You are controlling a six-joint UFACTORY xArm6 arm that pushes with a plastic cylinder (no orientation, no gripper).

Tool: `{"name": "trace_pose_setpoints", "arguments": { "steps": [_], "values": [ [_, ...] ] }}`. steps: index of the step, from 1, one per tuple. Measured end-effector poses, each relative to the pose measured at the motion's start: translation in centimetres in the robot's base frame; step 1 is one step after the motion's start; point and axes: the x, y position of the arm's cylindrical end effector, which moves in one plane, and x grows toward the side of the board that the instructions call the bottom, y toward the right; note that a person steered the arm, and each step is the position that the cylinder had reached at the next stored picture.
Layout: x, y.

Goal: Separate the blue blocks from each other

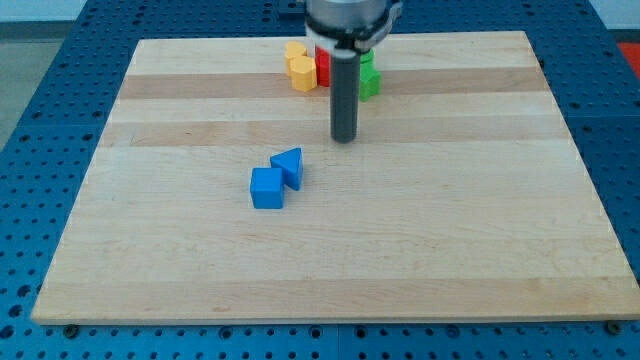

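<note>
On the wooden bench (200, 260), a little left of the middle, lie the two blue blocks. The blue cube (267, 188) is the left and nearer one. The blue triangular block (289, 166) sits just to its right and a bit farther back, and the two are touching each other at one corner.

At the far edge of the bench there is a small cluster of other blocks. First come the yellow blocks (299, 68), then a red block (323, 66) which is partly hidden behind the rod, and on the right side a green block (369, 78).

My tip (345, 139) stands on the bench to the right of the blue pair and farther back, near them but not touching either one. It is between the blue blocks and the far cluster. The arm carries no pincer, only this straight dark rod.
</note>
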Motion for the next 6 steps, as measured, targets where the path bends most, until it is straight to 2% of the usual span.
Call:
{"name": "trace_pose_setpoints", "arguments": {
  "steps": [1, 4, 5, 6],
  "values": [
    [3.5, -2.2],
    [9.2, -9.7],
    [10.8, -12.2],
    [10.6, -12.9]
  ]
}}
